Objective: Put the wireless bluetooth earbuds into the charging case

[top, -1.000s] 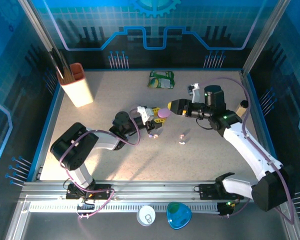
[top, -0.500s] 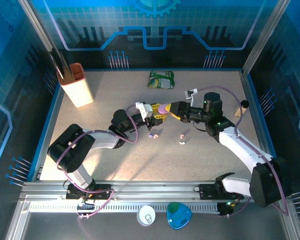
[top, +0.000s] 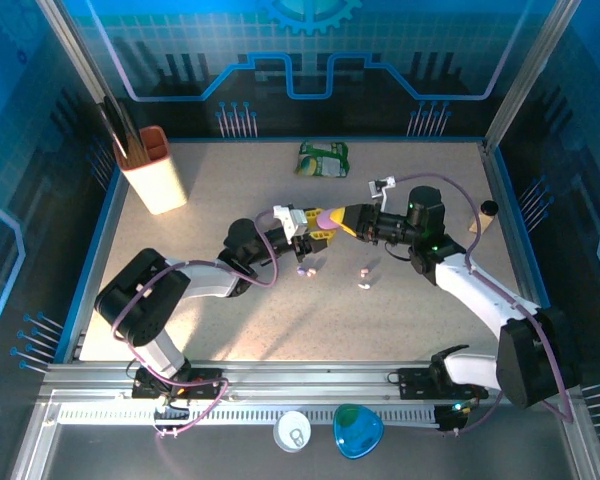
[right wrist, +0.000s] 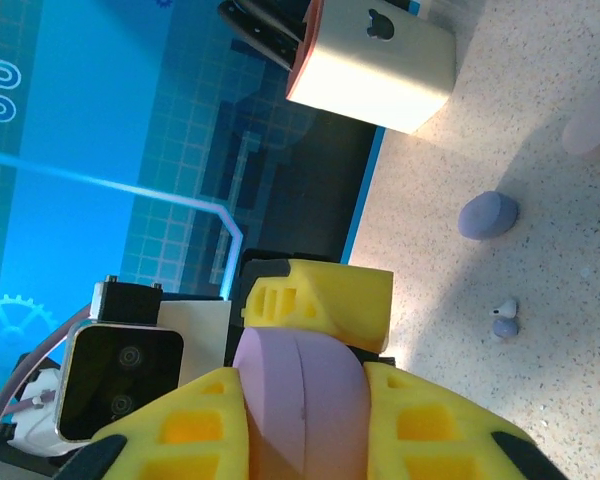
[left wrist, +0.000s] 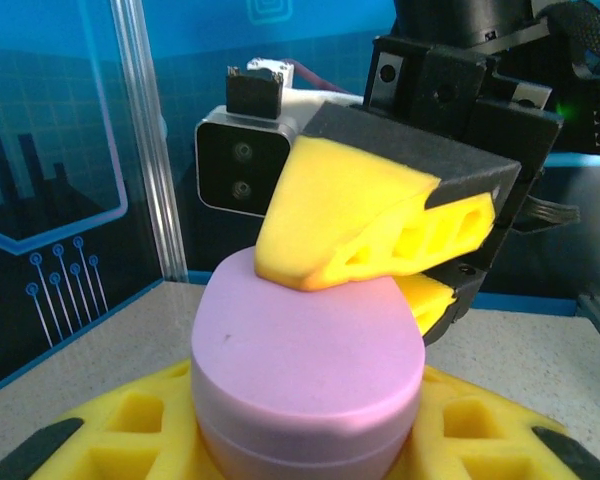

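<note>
The right gripper (top: 336, 218) pinches the top of the lilac case (left wrist: 305, 380) while the left gripper (top: 308, 230) clamps its base, likely to open it. The earbuds (top: 364, 277) lie loose mid-table (top: 210, 300), near both grippers.

Four tiny earbuds (top: 362, 284), one lilac case (top: 325, 216), one green packet (top: 323, 158), one holder (top: 158, 175)

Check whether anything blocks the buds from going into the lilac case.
Yes. The case looks shut, lid down, held between the left gripper and right gripper. The buds lie on the table, apart from it.
</note>
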Motion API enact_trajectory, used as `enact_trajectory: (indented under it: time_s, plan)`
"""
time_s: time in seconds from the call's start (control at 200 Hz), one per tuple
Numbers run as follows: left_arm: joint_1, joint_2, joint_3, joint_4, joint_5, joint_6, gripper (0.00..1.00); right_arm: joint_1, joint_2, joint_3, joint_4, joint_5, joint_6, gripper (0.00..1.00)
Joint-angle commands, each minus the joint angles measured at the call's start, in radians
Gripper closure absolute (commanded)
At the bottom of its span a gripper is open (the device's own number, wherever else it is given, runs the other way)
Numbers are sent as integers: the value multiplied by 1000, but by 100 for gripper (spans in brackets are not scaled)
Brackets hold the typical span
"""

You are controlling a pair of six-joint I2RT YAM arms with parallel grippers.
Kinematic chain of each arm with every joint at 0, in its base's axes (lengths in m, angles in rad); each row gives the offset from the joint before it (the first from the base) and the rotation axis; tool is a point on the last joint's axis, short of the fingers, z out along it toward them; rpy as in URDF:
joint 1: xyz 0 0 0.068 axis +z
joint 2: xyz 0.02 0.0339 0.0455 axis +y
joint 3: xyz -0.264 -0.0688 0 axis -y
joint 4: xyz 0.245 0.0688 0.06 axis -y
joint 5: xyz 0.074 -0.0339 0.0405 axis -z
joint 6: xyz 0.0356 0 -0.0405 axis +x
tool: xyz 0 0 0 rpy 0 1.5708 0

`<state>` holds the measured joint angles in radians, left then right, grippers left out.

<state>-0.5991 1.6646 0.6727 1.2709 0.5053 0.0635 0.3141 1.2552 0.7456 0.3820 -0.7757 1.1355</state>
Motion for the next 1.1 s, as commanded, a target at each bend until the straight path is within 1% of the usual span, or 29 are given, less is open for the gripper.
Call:
enact_trajectory:
  time_s: [0.0,0.02,0.08,0.14,0.195,0.255,0.315,0.36,0.4,0.51,0.59,0.6,0.705,0.775,0.875,0.99,1.025,1.091]
  plan:
    - [-12,-38,12,-27,19,35,58,-26,-8,-32,34,10,-15,83]
    - [-12,-40,10,-31,16,38,54,-31,-8,-37,34,11,-17,83]
    - [-8,-49,-1,-44,6,41,35,-44,-2,-45,25,17,-38,82]
    - [-3,-62,-17,-57,6,39,21,-59,8,-49,-25,40,-92,81]
    - [9,-79,-36,-76,3,37,10,-67,18,-42,-118,93,-174,81]
    - [27,-99,-61,-97,-11,31,4,-65,35,-15,-253,180,-291,80]
    - [51,-124,-86,-125,-26,20,1,-59,67,19,-354,270,-381,80]
    - [68,-147,-100,-165,-42,15,1,-53,102,41,-387,317,-422,80]
    - [80,-174,-104,-232,-61,22,1,-48,137,60,-397,336,-442,80]
    - [102,-234,-83,-453,-130,83,1,-33,248,107,-359,355,-452,79]
    - [121,-246,-50,-583,-129,112,1,-23,346,128,-306,351,-425,80]
    - [123,-246,-44,-599,-131,113,1,-21,365,158,-297,350,-420,80]
    - [136,-243,11,-752,-156,137,1,1,490,228,-243,352,-390,78]
    - [146,-244,29,-802,-163,131,1,15,572,276,-213,349,-368,78]
    - [164,-250,32,-828,-171,111,1,30,678,340,-164,335,-326,78]
    - [189,-252,48,-883,-223,35,1,46,773,414,-166,338,-307,78]
    - [195,-250,54,-898,-246,7,1,48,798,434,-176,332,-304,77]
    - [199,-250,65,-927,-340,-49,1,49,829,457,-179,323,-301,74]
